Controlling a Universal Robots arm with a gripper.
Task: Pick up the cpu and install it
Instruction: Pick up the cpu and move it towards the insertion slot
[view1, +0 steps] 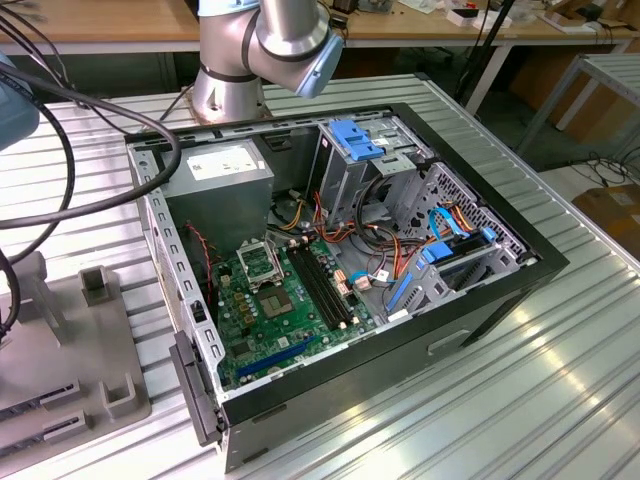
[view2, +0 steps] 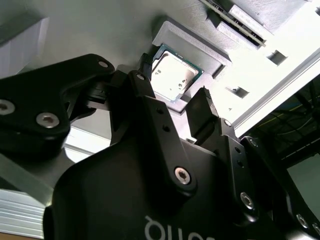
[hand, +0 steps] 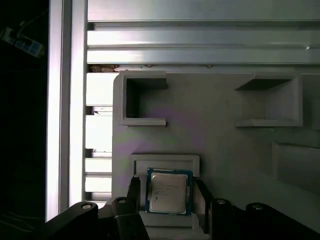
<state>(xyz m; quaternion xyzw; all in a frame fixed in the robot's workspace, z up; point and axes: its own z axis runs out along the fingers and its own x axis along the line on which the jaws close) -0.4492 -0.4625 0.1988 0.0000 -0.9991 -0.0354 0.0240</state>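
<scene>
The pincer (hand: 168, 184) hangs with its black fingers (hand: 134, 186) apart, one at either side of the cpu (hand: 169, 192), not clamped on it. The cpu lies flat, silver top up, in a raised seat near one edge of the grey tray (hand: 210, 140), which rests on the ribbed desk (hand: 200, 50)

In the second wrist view the black fingers (view2: 202, 107) cover the chip's (view2: 170, 70) near corner and the grey tray (view2: 100, 30) on that side of the chip. In the first wrist view the fingers (hand: 134, 192) on either side of the chip (hand: 169, 192) run out past the picture's edge, hiding parts of the tray beside the chip. In the exterior view the arm (view1: 270, 40) is cut off at the top.
</scene>
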